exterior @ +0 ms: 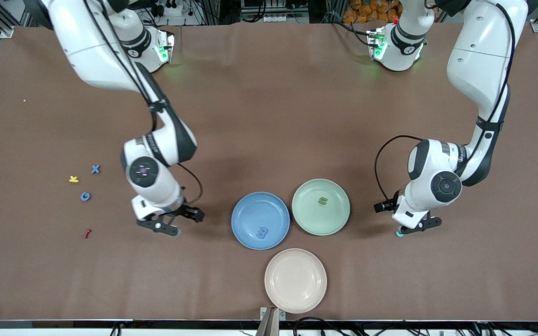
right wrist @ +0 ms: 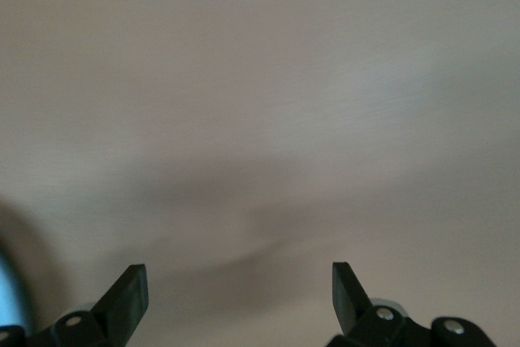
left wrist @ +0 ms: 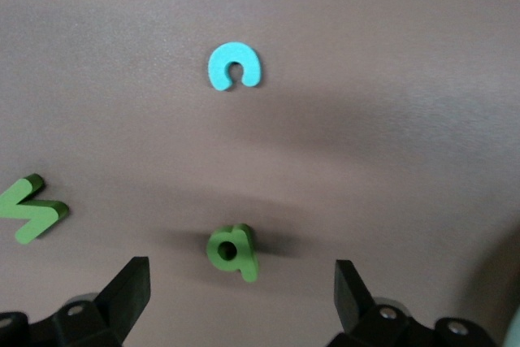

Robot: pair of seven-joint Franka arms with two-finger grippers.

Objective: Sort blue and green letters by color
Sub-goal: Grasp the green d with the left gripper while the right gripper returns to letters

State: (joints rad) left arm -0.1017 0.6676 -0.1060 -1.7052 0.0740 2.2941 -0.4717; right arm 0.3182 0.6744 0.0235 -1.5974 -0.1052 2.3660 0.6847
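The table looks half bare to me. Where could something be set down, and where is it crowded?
Bare room: the brown table between the robots' bases and the plates, and the beige plate. Crowded: the blue plate and green plate touch, a letter in each. Loose letters lie toward the right arm's end; more lie under the open left gripper. The open right gripper hovers beside the blue plate.

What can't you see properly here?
- Front view: the left gripper and its arm cover the green letter under it.
- Left wrist view: the edge cuts off the zigzag green letter.
- Front view: the red squiggle is too small to read.
- Right wrist view: the blue plate is a blurred sliver beside the right gripper.
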